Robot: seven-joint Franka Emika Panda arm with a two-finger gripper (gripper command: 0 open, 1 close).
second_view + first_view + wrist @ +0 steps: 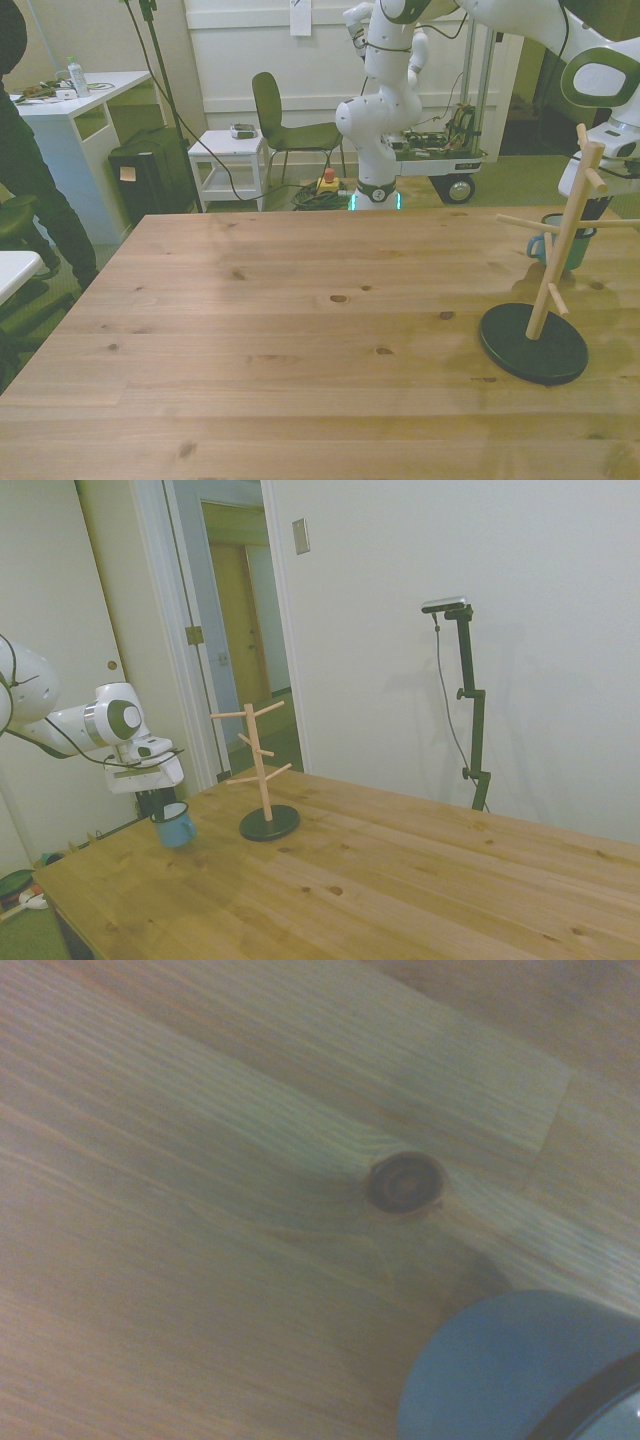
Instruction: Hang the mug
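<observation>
teal mug (176, 826) stands on the tabletop, gripped at its rim by the claw (160, 806), wrist pointing straight down, beside the peg stand (262, 770).

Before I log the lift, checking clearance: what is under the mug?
Bare wooden table lies under the mug; the hand grips its rim. Contact underneath is not visible.

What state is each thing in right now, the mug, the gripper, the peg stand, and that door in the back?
mug: upright, held at its rim, still on the table, not yet hung.
gripper: shut on the mug.
wooden peg stand: upright on its dark round base, all pegs bare.
door: open.
</observation>
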